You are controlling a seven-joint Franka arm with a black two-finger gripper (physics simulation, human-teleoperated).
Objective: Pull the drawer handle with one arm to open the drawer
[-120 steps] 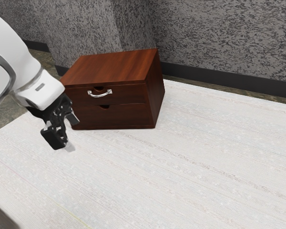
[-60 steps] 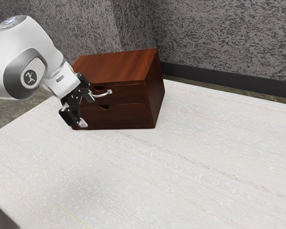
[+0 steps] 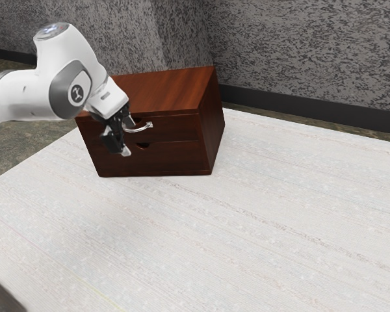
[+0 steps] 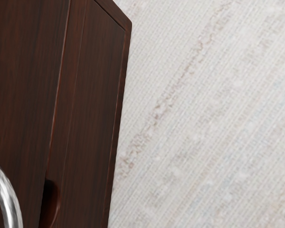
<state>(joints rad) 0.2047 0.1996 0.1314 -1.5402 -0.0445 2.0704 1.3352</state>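
One arm point(image 3: 58, 91), glossy white shell with grey joint caps, comes in at the chest's left end in the exterior view. Rounded, tube-like links; a round grey disc on the nearest joint.

Gripper point(image 3: 125, 135): matte black, blocky, against the chest's front face at its left end. Jaws open, one above the other, with pale pads on the fingers point(image 3: 125, 152). The handle's left end lies between them. Cannot tell whether either pad touches it.

Handle point(image 3: 143, 127): thin bowed bar, bright silver, standing out from the top drawer's face left of the chest's middle. Wrist view: it is a smooth, shiny, almost glassy curve point(image 4: 4, 194), close under the hand.

Chest point(image 3: 169, 91): boxy, dark red-brown wood, polished, fine straight grain, crisp edges. Two drawers stacked in its front.
- Top drawer point(image 3: 175, 127): carries the handle and a half-round notch behind it. Front flush with the chest's face, no gap showing, so shut.
- Lower drawer point(image 3: 169, 156): plain front, small half-round notch point(image 3: 142, 145) at its upper edge, no handle.

Table point(image 3: 279, 214): the chest stands on it. Pale, whitish, woven-looking surface with faint long streaks, spreading wide to the chest's right and front.

Wall point(image 3: 299, 45): behind the chest, rough speckled grey, stone-like. A dark flat baseboard point(image 3: 312, 107) runs along its foot to the chest's right.

Floor point(image 3: 13, 140): mottled grey-brown, beyond the table edge left of the chest.
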